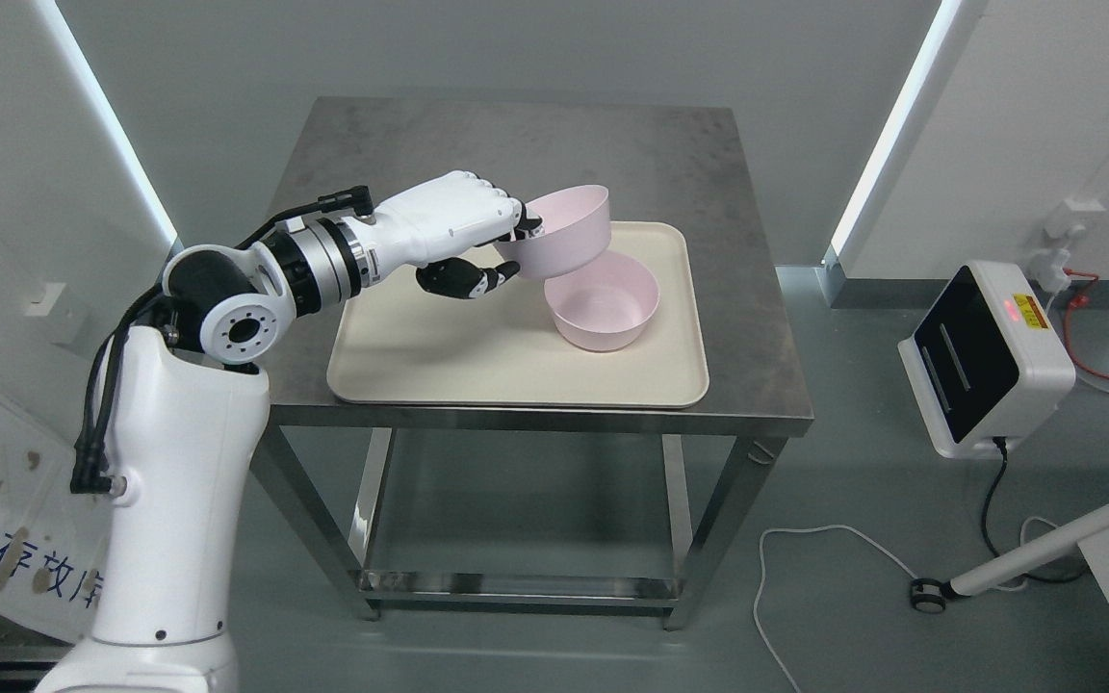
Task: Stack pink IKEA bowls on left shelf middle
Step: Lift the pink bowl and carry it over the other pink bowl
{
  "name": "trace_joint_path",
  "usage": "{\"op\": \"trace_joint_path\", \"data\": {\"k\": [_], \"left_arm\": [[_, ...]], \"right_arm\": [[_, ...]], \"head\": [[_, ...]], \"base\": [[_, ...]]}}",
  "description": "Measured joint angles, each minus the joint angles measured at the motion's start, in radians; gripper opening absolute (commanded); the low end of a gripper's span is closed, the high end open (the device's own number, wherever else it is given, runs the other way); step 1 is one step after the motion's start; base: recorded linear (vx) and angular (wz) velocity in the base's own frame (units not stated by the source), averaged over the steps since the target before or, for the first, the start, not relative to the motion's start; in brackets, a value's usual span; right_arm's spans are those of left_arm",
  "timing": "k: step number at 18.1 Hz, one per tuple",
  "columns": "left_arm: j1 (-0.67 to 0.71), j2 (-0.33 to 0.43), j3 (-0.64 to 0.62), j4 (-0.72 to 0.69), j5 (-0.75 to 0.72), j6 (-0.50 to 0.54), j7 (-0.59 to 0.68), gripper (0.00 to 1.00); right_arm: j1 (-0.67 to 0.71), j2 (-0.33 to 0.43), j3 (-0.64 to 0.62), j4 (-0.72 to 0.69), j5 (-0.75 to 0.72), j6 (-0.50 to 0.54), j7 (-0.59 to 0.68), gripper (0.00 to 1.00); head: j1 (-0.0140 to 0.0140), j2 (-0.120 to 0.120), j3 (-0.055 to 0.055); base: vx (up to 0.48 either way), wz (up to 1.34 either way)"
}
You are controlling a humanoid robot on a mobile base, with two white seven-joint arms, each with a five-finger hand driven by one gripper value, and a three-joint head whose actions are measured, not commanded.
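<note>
The left hand (463, 241) pinches the rim of a tilted pink plastic bowl (566, 231), raised above a second pink bowl (605, 300) on the cream rectangular tray (439, 356).

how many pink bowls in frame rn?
2. One pink bowl is tilted and lifted, gripped by the left hand at its rim. The other bowl sits upright on the cream tray, just below it. None looks hidden.
</note>
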Motion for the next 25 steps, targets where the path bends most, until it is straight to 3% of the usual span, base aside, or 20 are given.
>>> {"op": "trace_joint_path", "data": {"k": [7,14,25], "left_arm": [[0.022,-0.02,-0.046,-0.015,0.004,0.017,0.028,0.0],[0.022,-0.029,-0.094,-0.032,-0.088,0.045,0.056,0.0],[0.0,-0.036,-0.19,-0.044,-0.181,0.153,0.091,0.0]], "right_arm": [[0.0,0.0,0.0,0.0,0.0,0.0,0.0,1.0],[0.0,0.0,0.0,0.0,0.0,0.0,0.0,1.0],[0.0,0.0,0.0,0.0,0.0,0.0,0.0,1.0]], "head": [[0.0,0.0,0.0],[0.0,0.0,0.0],[0.0,0.0,0.0]], "base": [[0.0,0.0],[0.0,0.0],[0.0,0.0]]}}
